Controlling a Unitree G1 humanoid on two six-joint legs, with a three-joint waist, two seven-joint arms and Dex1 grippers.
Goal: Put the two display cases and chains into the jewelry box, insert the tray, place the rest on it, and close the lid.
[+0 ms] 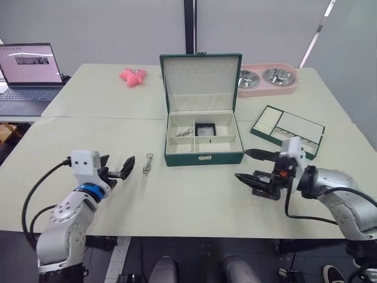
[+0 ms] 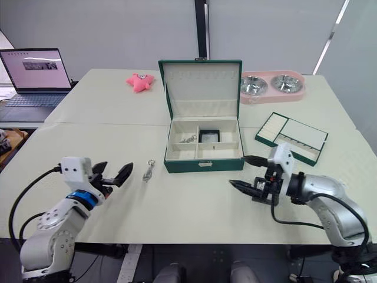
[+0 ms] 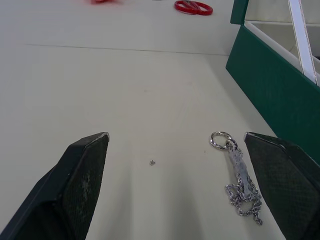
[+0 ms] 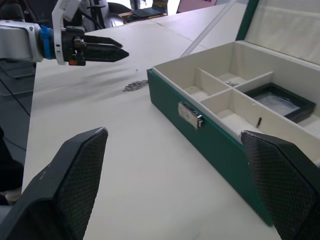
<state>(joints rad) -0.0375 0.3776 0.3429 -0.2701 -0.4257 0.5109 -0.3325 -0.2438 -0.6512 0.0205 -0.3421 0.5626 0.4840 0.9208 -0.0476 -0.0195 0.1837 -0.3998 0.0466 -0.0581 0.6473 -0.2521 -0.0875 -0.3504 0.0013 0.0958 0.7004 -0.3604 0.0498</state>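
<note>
Hovering with fingers spread, left gripper [image 1: 116, 168] sits at 9 o'clock of chain [image 1: 147, 163] — thin links may slip. Right gripper [image 1: 254, 166] spread, empty, near jewelry box [image 1: 203, 158].

Green jewelry box [image 1: 204, 158] mid-bench, lid [image 1: 201, 82] upright. Black-framed display case [image 1: 205, 129] in rear right compartment, chain [image 1: 184, 133] possibly beside it. Second chain [image 1: 147, 164] loose left of box. Tray [image 1: 287, 131] flat, right of box.
</note>
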